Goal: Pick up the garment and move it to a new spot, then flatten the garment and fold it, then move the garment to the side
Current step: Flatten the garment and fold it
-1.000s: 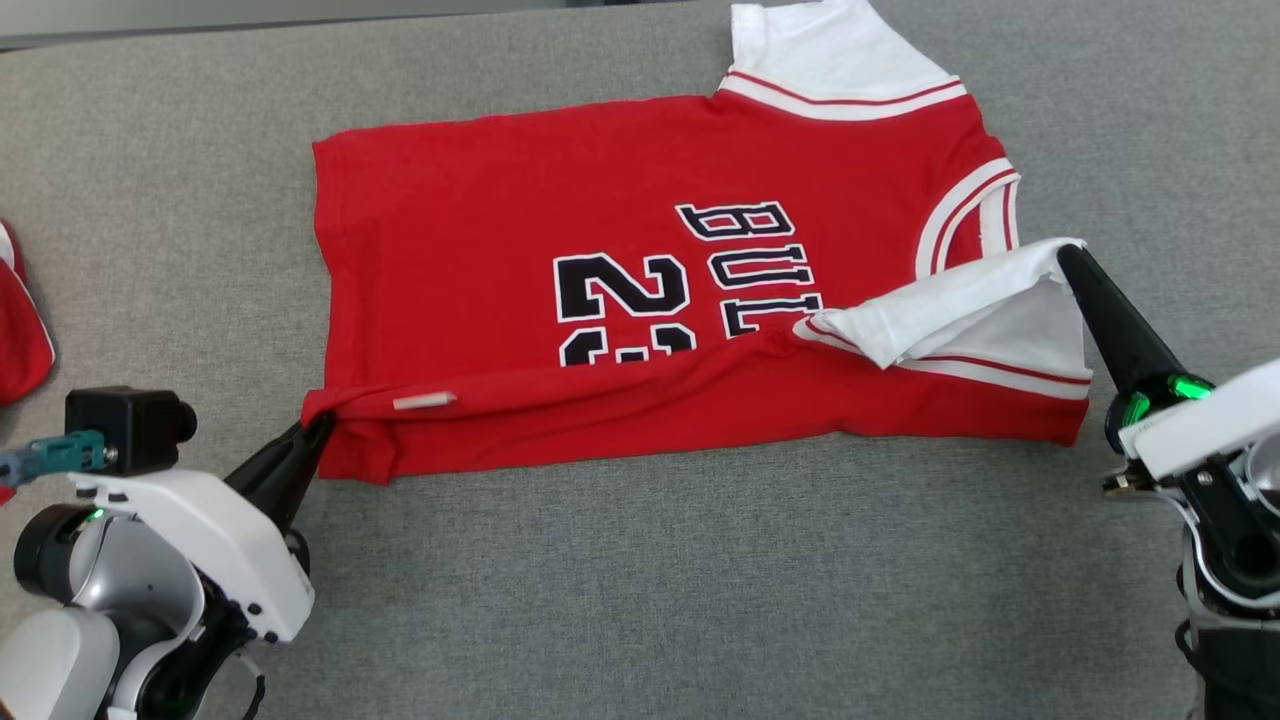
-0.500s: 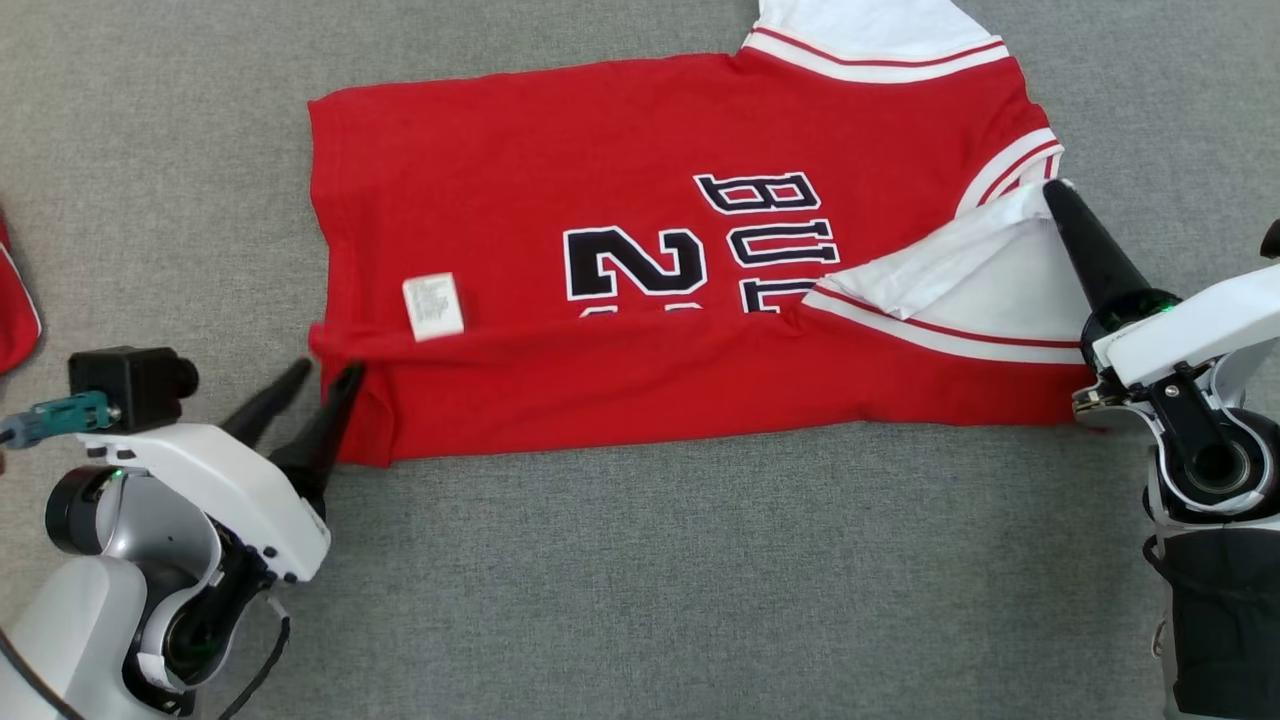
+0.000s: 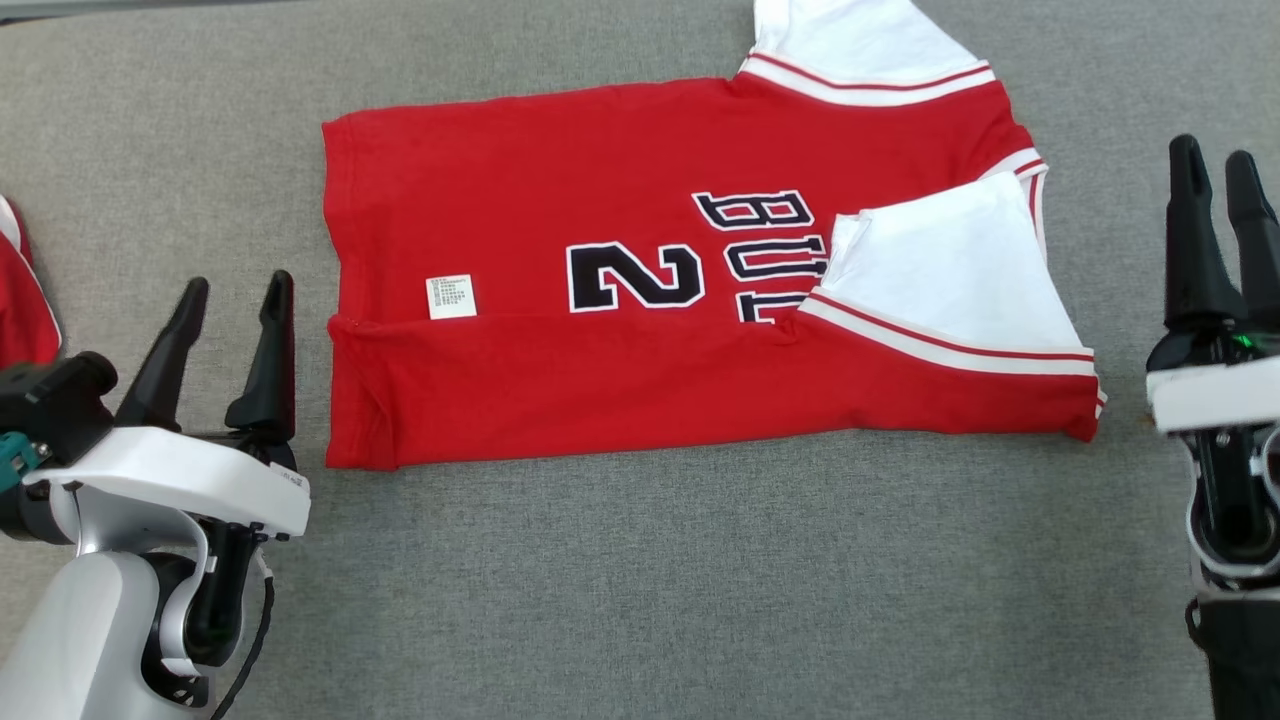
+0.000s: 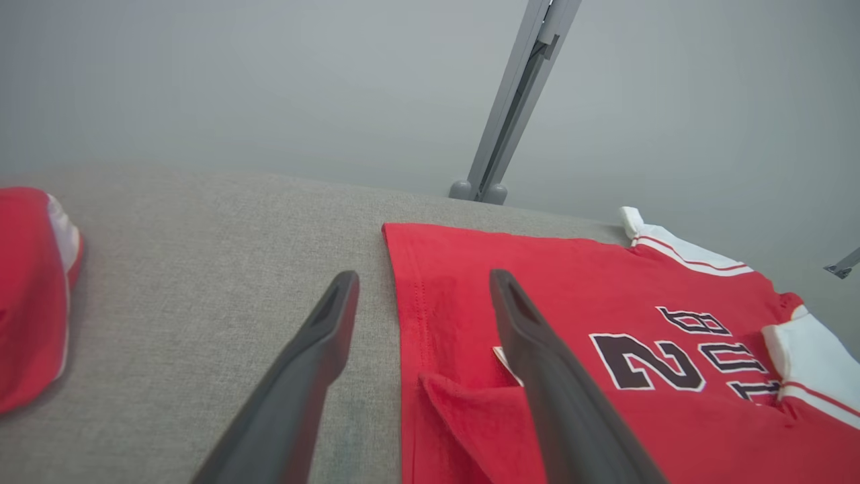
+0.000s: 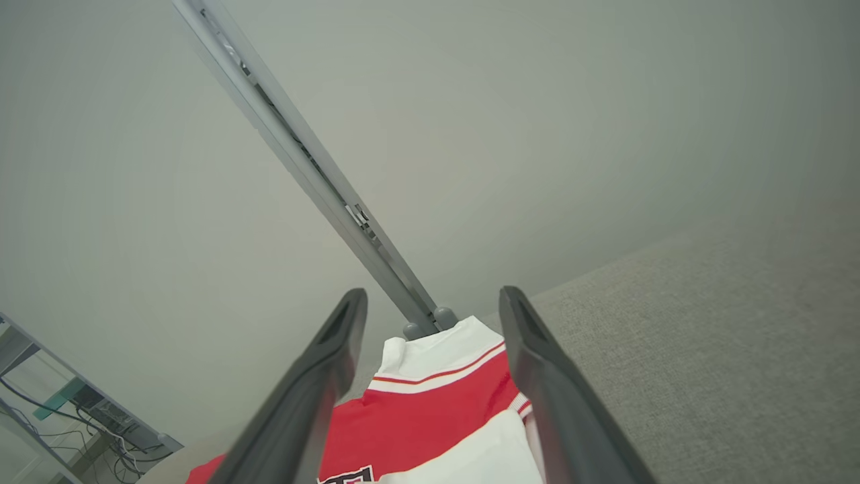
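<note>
On the grey table (image 3: 640, 600) the red garment (image 3: 560, 230) lies flat in the middle with its near edge turned over, so its far edge is best pinched at both corners by the left gripper (image 3: 238, 282) and right gripper (image 3: 1212, 152), each spread empty beside it, and laid evenly past the label (image 3: 451, 297).

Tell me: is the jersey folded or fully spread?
Partly folded: the jersey has its near edge turned over the print, with a white sleeve on top.

The red jersey (image 3: 640, 240) with white sleeves lies flat on grey cloth, near edge folded over.
</note>
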